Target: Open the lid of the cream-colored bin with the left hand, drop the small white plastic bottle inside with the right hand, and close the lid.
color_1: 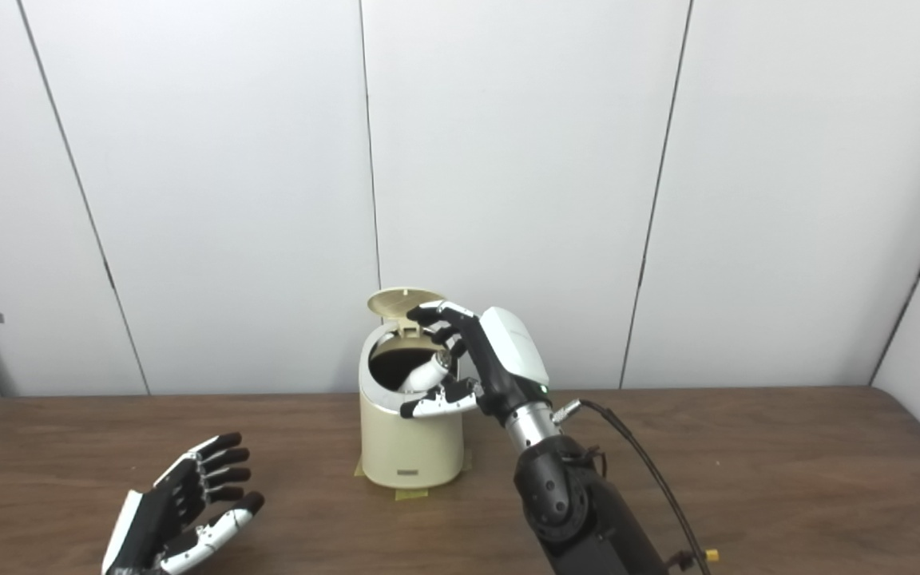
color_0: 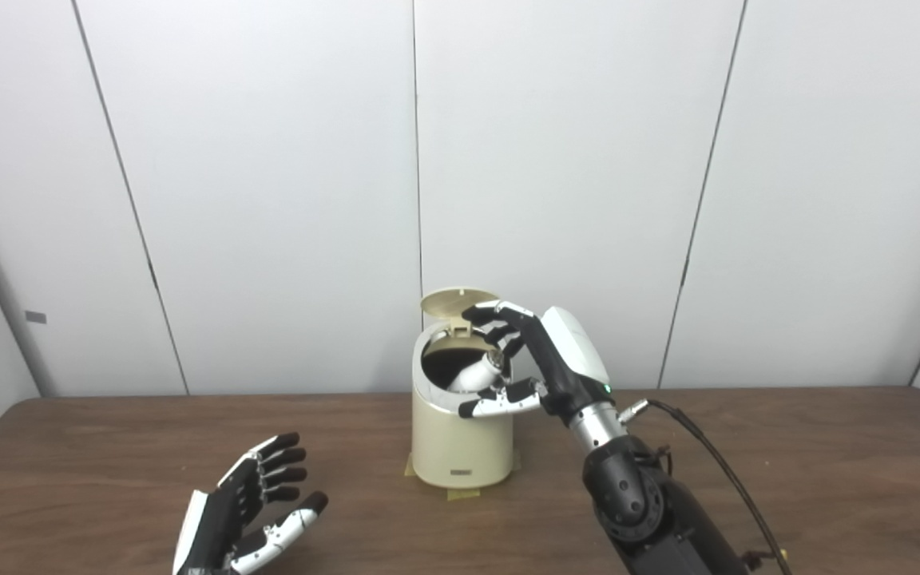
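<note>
The cream-colored bin [color_0: 460,447] stands mid-table with its round lid [color_0: 458,303] tipped up at the back, so the dark opening shows. My right hand [color_0: 536,363] hovers at the right edge of the opening. The small white plastic bottle [color_0: 477,374] sits tilted between its thumb and curled fingers, bottom end down inside the bin's mouth. The index finger reaches out near the raised lid. Far from the bin, my left hand [color_0: 248,507] rests low at the front left, open, fingers spread and holding nothing.
The bin sits on yellow tape marks [color_0: 462,493] on the brown wooden table [color_0: 787,463]. A black cable [color_0: 715,459] loops off the right wrist over the table. White wall panels stand close behind the bin.
</note>
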